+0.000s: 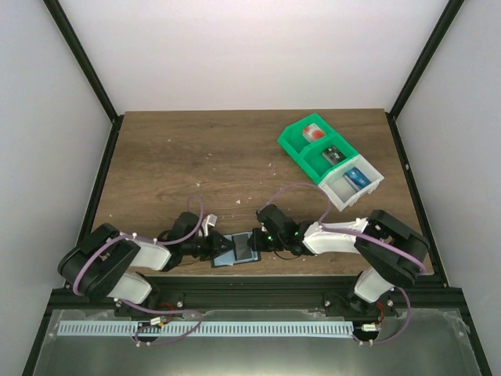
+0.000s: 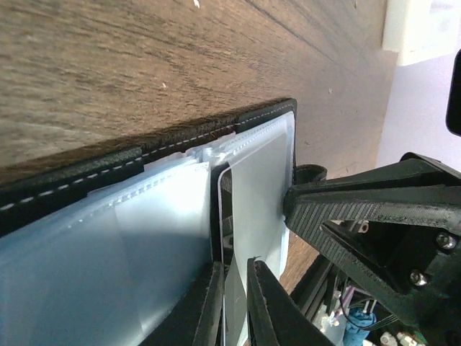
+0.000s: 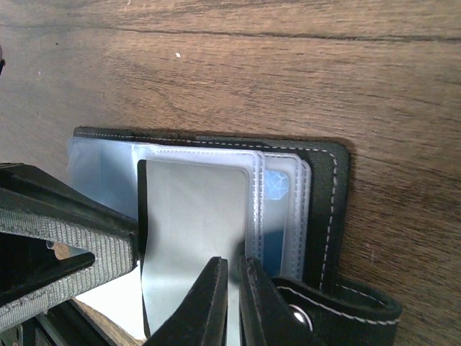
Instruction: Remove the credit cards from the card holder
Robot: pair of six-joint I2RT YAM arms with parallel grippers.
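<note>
Black-edged and stitched in white, the card holder lies open and flat on the wooden desk, close to its near edge and between our two arms. Its clear plastic sleeves are fanned out, and a blue card shows through one of them, near the stitched border. A black tab with a snap sticks out from the holder's corner.

Over the sleeves stands a pale grey sheet with rounded corners; we cannot tell whether it is a card under glare or a loose sleeve. Our right claw has its fingers drawn almost together, pinching the thin edge of that sheet. Our left claw is likewise nearly closed, with the same thin sheet running between its fingers. In each wrist view the other claw's tip touches the side edge of the sheet.

Well apart, toward the far right of the desk, sits a green-and-white bin with small items in its three compartments.
</note>
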